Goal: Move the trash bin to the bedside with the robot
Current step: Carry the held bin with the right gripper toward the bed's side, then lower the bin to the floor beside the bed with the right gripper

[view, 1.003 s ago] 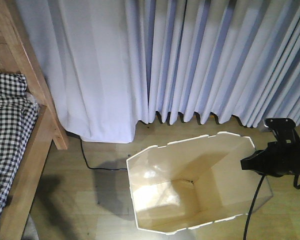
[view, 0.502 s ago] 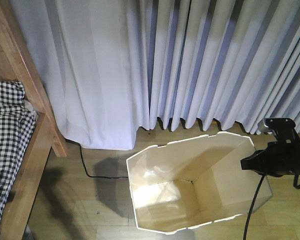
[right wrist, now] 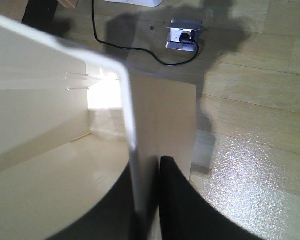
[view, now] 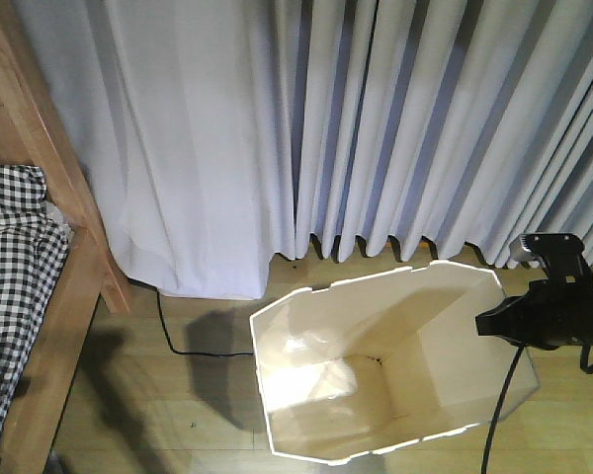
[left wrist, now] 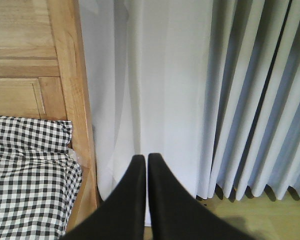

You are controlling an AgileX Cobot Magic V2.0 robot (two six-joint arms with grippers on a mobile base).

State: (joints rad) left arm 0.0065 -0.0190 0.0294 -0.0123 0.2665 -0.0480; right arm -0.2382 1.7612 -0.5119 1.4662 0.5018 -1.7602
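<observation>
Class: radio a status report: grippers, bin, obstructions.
Left gripper shut. Right gripper shut on white faceted plastic trash bin wall. Black cable lies between bin and wooden bed.

Pale wood floor (view: 178, 425) — a black cable (view: 166, 321) trails across it to a flush socket (right wrist: 184, 34), the bed frame (view: 74, 286) stands at left, the white trash bin (view: 326, 395) tilted nearby

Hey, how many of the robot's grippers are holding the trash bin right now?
1. The right gripper clamps the trash bin by its rim wall, one of its fingers on each side. The left gripper is shut on nothing, facing the curtain.
</observation>
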